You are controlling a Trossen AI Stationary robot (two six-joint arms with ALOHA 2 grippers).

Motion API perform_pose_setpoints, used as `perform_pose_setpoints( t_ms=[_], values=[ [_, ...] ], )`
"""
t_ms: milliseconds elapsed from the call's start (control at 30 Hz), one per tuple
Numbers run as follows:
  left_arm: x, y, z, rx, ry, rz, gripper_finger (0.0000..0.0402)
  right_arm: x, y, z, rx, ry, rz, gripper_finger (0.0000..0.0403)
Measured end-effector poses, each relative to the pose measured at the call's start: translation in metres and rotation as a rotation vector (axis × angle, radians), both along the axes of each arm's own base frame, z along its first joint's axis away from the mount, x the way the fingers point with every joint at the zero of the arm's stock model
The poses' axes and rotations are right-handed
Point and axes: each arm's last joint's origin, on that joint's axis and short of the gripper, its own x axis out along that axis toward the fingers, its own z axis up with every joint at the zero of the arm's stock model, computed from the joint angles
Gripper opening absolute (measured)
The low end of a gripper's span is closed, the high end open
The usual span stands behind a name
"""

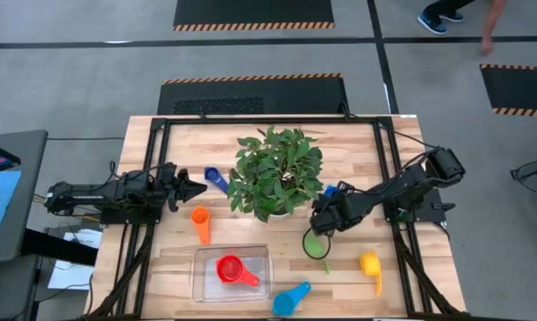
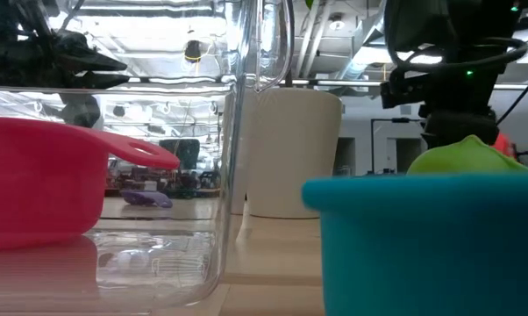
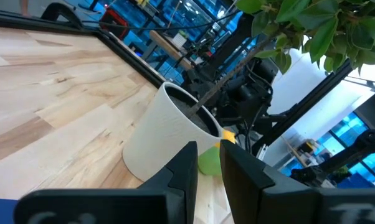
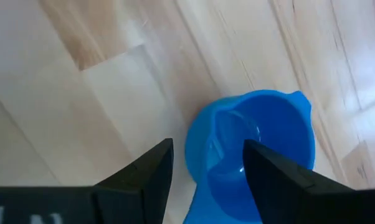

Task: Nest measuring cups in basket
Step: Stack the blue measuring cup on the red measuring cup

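One red cup (image 1: 230,268) lies in the basket (image 1: 202,283), lower centre of the high view; the left gripper (image 1: 190,188) waits mid-left with narrow, empty fingers. In the right wrist view, the right gripper (image 4: 206,163) straddles a blue cup (image 4: 256,146), fingers wide. Risk: closing off-centre could flick the cup away.
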Motion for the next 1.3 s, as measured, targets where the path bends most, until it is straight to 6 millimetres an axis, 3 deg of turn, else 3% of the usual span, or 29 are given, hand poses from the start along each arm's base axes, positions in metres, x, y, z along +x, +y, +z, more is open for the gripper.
perform_pose_setpoints(
  t_ms=[633,800,1033,1200,1300],
  values=[
    [0.000,0.000,0.000,0.000,0.000,-0.001,0.0059,0.006,-0.023,-0.008,0.062,-0.006,-0.042,0.0181],
    [0.000,0.000,0.000,0.001,0.000,0.000,0.0059,0.009,-0.027,-0.008,0.091,-0.035,-0.082,0.0136],
    [0.000,0.000,0.000,0.009,0.001,0.000,0.0059,0.009,-0.030,-0.007,0.119,-0.064,-0.178,0.0027],
    [0.000,0.000,0.000,0.012,0.001,0.000,0.0059,0.009,-0.029,-0.006,0.127,-0.083,-0.223,0.0019],
    [0.000,0.000,0.000,0.012,0.001,-0.001,0.0059,0.013,-0.025,0.006,0.147,-0.067,-0.215,0.0019]
  ],
)
